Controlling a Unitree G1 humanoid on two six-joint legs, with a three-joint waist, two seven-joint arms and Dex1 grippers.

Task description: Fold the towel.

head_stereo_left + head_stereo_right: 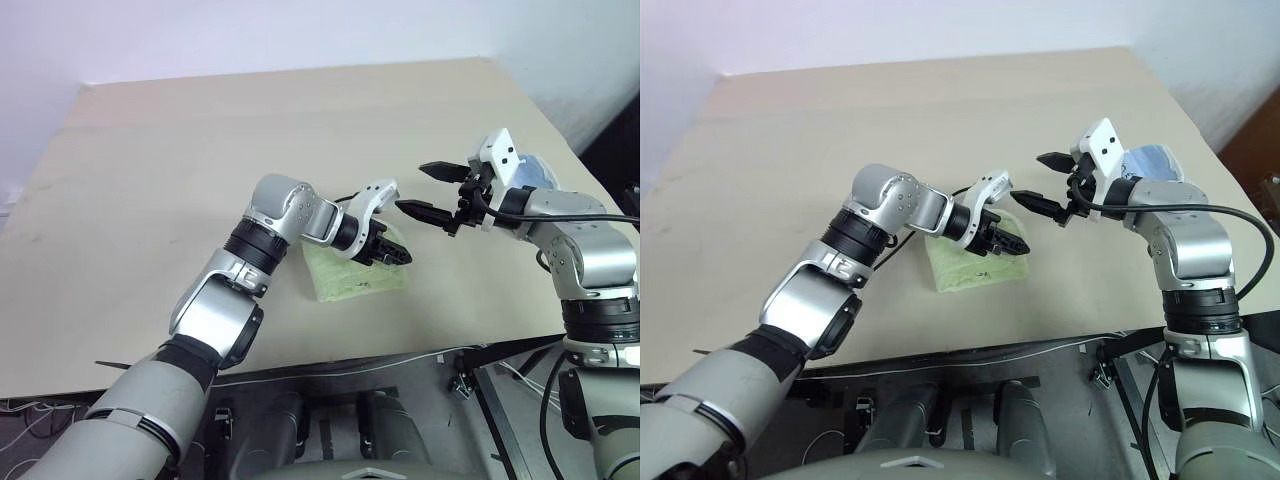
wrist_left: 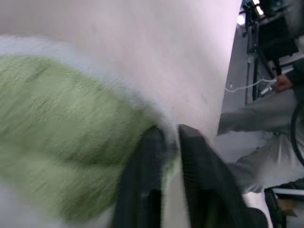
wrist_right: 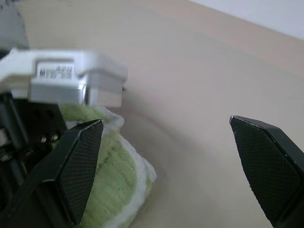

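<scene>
Your towel point(image 1: 352, 275) lies folded into a small, thick, light green bundle on the tan table point(image 1: 150, 180), toward the near edge and roughly midway between the two arms. In the right wrist view you can see its stacked layers with white edging along the folds. It sits flat on the table, and part of its top is hidden under the left gripper.

Your left gripper point(image 1: 392, 254) reaches across from the left and points down and to the right, its black fingers right at the far right corner of the towel. In the left wrist view the two dark fingers point(image 2: 142, 190) stand close together with only a thin gap, and a sliver of green cloth and white edge shows in that gap. You cannot tell from these pictures whether the fingers are pinching the cloth or have let go of it.

Your right gripper point(image 1: 432, 190) hangs in the air just to the right of the towel and above it, pointing left toward the left gripper. Its two black fingers point(image 3: 80, 166) are spread wide apart with nothing between them. It touches neither the towel nor the table, and its lower fingertip sits close to the left gripper's white housing.
</scene>
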